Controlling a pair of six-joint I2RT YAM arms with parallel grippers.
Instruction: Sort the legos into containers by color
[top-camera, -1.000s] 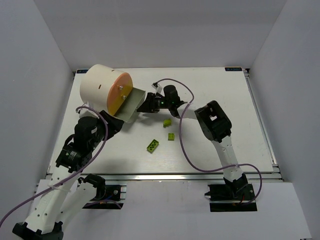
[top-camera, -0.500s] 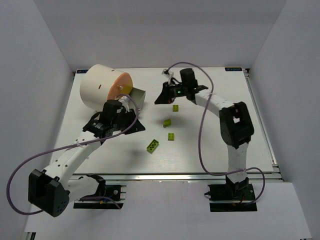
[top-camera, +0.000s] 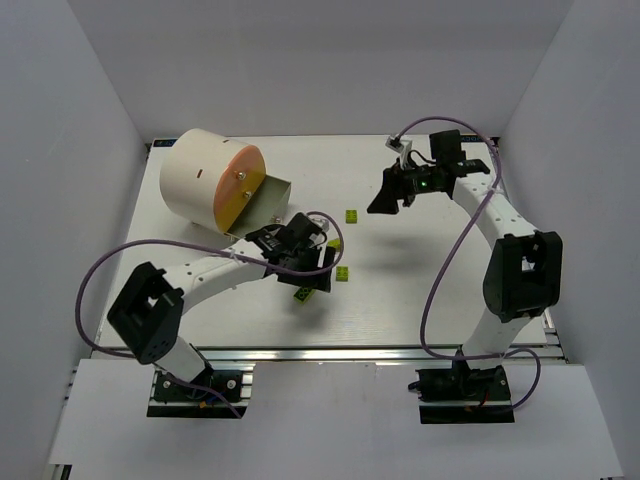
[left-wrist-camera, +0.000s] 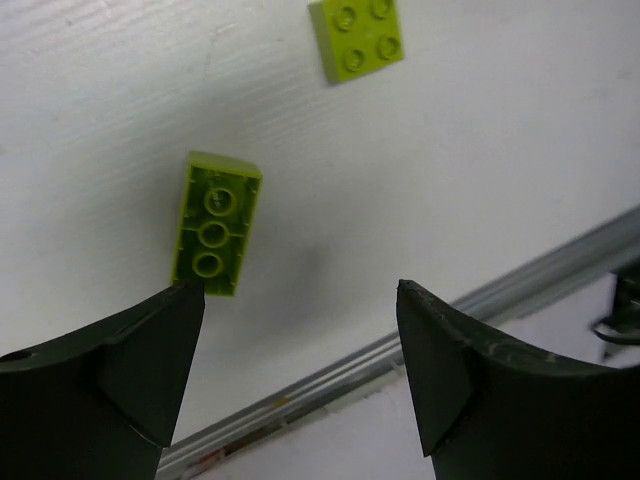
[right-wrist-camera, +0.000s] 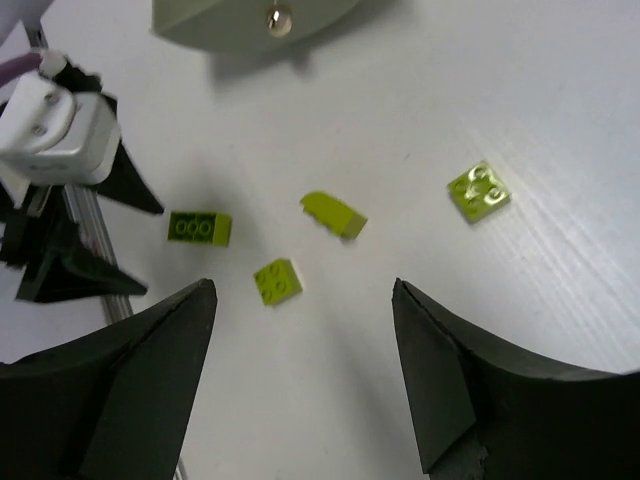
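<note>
Having swung to frame centre, the left gripper (left-wrist-camera: 298, 292), gaping like the right gripper (right-wrist-camera: 300, 290), could knock aside the lime brick (left-wrist-camera: 215, 225), which lies off-centre by one fingertip.

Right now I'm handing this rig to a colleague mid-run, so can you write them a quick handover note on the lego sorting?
Left gripper: jaws open, empty, hovering by the upside-down long brick.
Right gripper: jaws open, empty, over the back right of the table.
Legos: four yellow-green pieces lie loose on the table: the long brick, a square brick, a sloped piece and another square piece.
Drum: back left, with one tray pulled out; its contents can't be seen.
Done: cannot tell.
Left: all four loose pieces go into a tray.
</note>
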